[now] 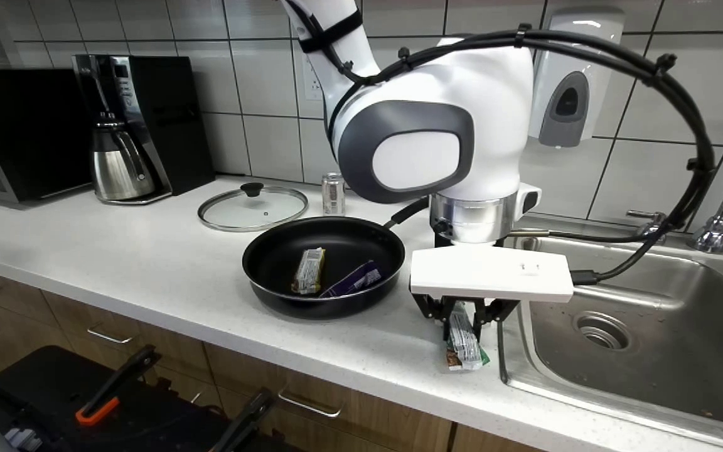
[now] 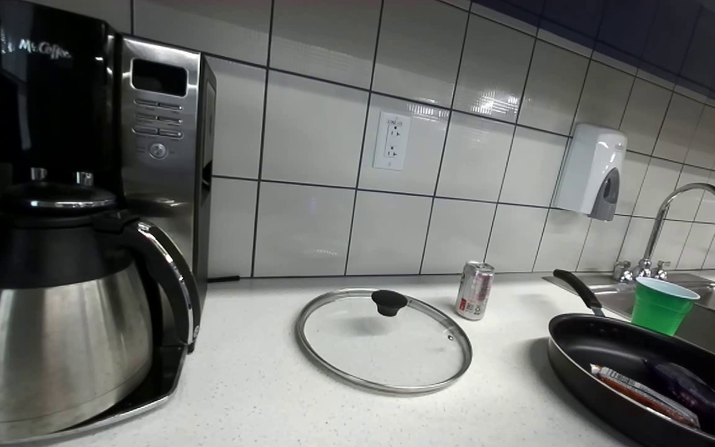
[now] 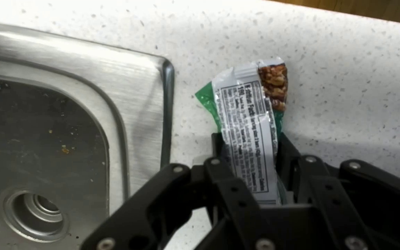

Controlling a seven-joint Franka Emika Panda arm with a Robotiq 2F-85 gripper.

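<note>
My gripper (image 1: pixel 461 336) points down at the counter beside the sink. Its two fingers (image 3: pixel 250 144) are shut on a snack bar (image 3: pixel 245 104) with a white back label, green edges and a nut picture. The bar (image 1: pixel 467 355) also shows below the fingers in an exterior view; its other end is hidden between the jaws. I cannot tell whether it touches the counter. A black frying pan (image 1: pixel 321 306) stands beside the gripper. In it lie a silver and yellow wrapped bar (image 1: pixel 309 271) and a purple wrapped bar (image 1: pixel 356 280). The pan (image 2: pixel 575 379) shows partly in an exterior view.
A steel sink (image 3: pixel 141 104) adjoins the gripper. A glass lid (image 2: pixel 388 354), a can (image 2: pixel 475 290) and a coffee maker (image 1: pixel 148 125) stand along the counter. A green cup (image 2: pixel 661 307) stands behind the pan. A faucet (image 2: pixel 658 230) and soap dispenser (image 1: pixel 578 81) are at the wall.
</note>
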